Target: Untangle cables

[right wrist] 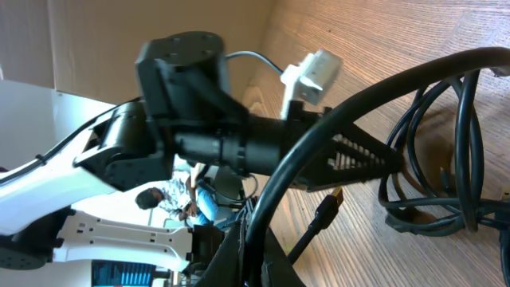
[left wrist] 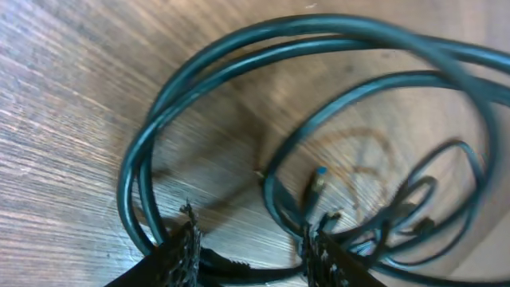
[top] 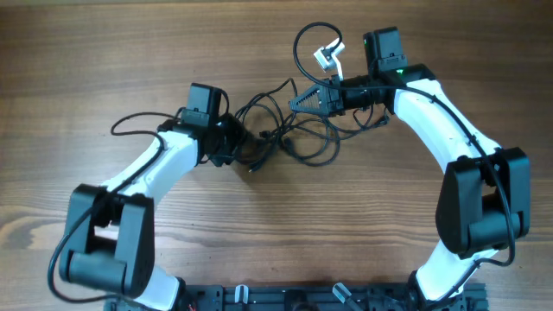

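1. L fingers (left wrist: 185,251): part-open, bare wood showing in the gap. Nothing pinched as far as the wrist view shows. One thin strand crosses low betw. the two tips, and a doubled strand curls round the outside of one.
2. Just ahead of those tips: cables (top: 278,131), a loose heap flat on the worktop (top: 104,52), loops overlapping. A small blue-tipped plug (left wrist: 317,179) lies free inside one loop. The heap starts right at L fingers & runs off to the robot's right and farther out.
3. Long axis of heap, from overhead: slanted, near-left end at L fingers, far-right end past R fingers, under the R arm. So L is at one end of the heap, R over its middle. L is in deeper, w/ strands round its tips.
4. R fingers (top: 304,98): shut, lying level, tips pointing twd the robot's left over the middle of the heap. Strands pass v. close to the tips; can't tell if one is nipped.
5. Beyond that: white connector (top: 327,57) sits on the arm itself, not part of the job.
6. Judgement: next move prob. needs L to close on the strand in its gap, then a pull along the slant. A pull across it would likely just drag the whole heap.
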